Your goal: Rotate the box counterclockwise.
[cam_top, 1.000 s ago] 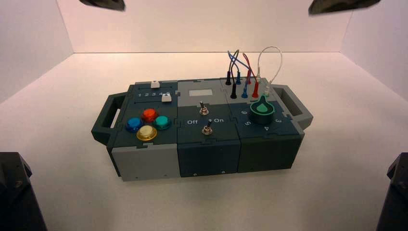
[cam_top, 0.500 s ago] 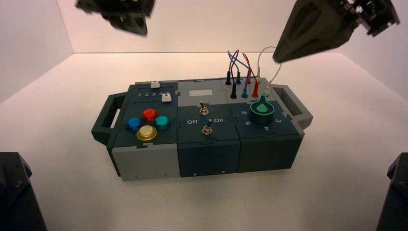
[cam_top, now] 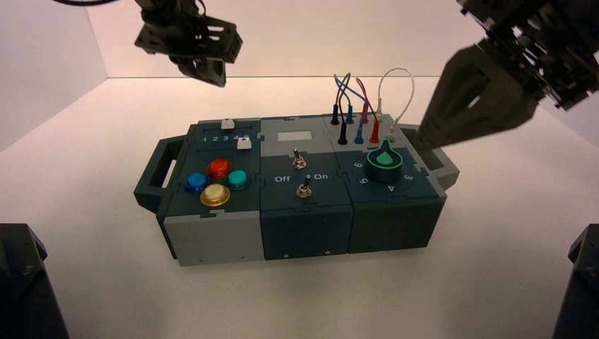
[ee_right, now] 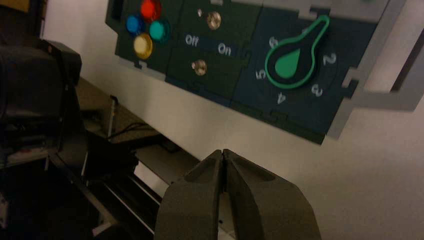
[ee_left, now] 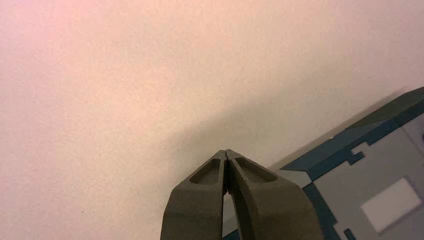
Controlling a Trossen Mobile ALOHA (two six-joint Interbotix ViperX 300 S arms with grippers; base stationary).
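The box [cam_top: 304,212] lies long-side across the white table, with its four coloured buttons [cam_top: 215,180] on the left, two toggle switches [cam_top: 299,160] in the middle, and the green knob [cam_top: 385,161] and looped wires [cam_top: 353,92] on the right. My left gripper [cam_top: 212,74] hangs in the air behind the box's left half, shut and empty. Its wrist view shows the shut tips [ee_left: 226,152] beside the box's grey back corner [ee_left: 360,185]. My right gripper [cam_top: 424,135] is shut and empty, and points down in front of the box's right half. The right wrist view shows its tips [ee_right: 221,151] and the box's top [ee_right: 250,85].
Dark arm bases stand at the front left [cam_top: 21,282] and front right [cam_top: 583,282] corners. White walls [cam_top: 42,63] close in the table at the back and sides. In the right wrist view, dark robot frame parts [ee_right: 50,100] lie beyond the table's front edge.
Both arms have come down into the high view from the top. The right gripper has dropped toward the box's right half, and the left has lowered behind the box. The box has not moved.
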